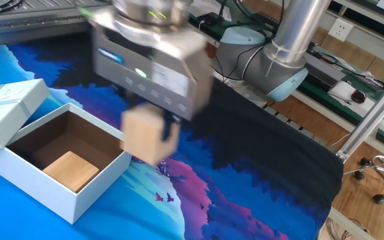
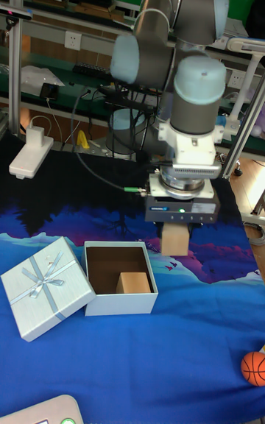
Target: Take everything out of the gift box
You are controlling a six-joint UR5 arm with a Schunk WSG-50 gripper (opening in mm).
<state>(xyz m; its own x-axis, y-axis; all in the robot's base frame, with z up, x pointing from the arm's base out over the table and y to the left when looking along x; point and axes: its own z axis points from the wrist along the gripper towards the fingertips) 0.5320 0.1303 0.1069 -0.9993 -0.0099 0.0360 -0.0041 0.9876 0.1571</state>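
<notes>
The gift box stands open at the left of the blue cloth, brown inside. Its lid with the pale ribbon bow leans against the box's far left side. One tan wood block lies in the box's near corner. My gripper hangs in the air just right of the box, shut on the paler wood block, which is clear of the box rim and above the cloth.
The arm's base stands at the table's far edge. A white power adapter lies at the back left. A small orange ball rests on the cloth at the near right. A table edge runs along the right.
</notes>
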